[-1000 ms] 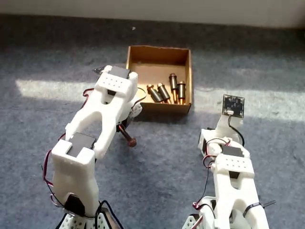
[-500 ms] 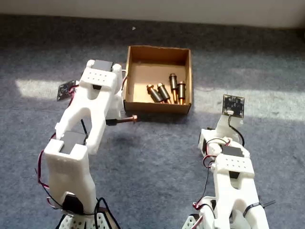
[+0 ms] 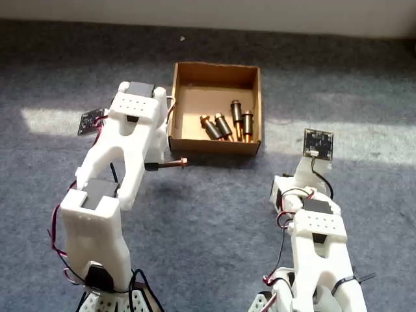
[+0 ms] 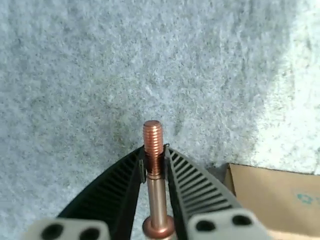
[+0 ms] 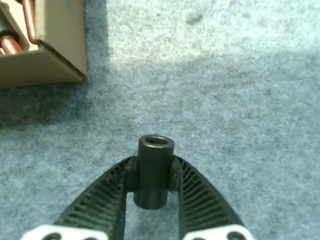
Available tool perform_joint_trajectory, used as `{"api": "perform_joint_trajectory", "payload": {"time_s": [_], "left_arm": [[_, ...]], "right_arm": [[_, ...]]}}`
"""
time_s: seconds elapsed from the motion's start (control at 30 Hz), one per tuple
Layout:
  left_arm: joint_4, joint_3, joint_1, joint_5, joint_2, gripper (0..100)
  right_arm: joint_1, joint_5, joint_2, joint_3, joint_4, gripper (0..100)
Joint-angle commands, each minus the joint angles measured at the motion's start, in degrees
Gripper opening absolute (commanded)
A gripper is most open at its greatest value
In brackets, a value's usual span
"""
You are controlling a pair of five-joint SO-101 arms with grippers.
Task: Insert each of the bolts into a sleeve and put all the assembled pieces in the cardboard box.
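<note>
My left gripper [image 4: 154, 162] is shut on a copper bolt [image 4: 153, 152], whose threaded end sticks out past the fingertips. In the high view the bolt [image 3: 170, 164] lies level, pointing right, just in front of the cardboard box [image 3: 216, 147]. My right gripper [image 5: 151, 175] is shut on a dark sleeve [image 5: 154, 170], open end facing outward, above the carpet near the box corner [image 5: 60, 55]. Several assembled pieces [image 3: 227, 123] lie in the box. The right arm [image 3: 312, 214] stands at the lower right of the box.
Grey carpet [image 3: 221, 221] covers the floor, with a sunlit band across the middle. A wall edge runs along the far side. Open carpet lies between the two arms.
The left arm swung left and back from one second ago, turning the bolt from slanting down to level. Since half a second ago nothing has visibly moved. The right arm kept still.
</note>
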Motion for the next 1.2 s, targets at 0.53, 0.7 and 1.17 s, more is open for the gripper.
{"api": "perform_joint_trajectory", "payload": {"time_s": [0.53, 0.7, 1.17], "left_arm": [[0.9, -2.2, -0.5, -6.6, -1.2, 34], [5.6, -2.4, -0.6, -26.3, -1.2, 34], [8.9, -4.1, -3.5, -68.2, -0.7, 33]], "right_arm": [[0.7, 0.7, -1.6, -0.7, -1.5, 0.5], [0.7, 0.7, -1.6, -0.7, -1.5, 0.5], [0.7, 0.7, -1.6, -0.7, -1.5, 0.5]]}}
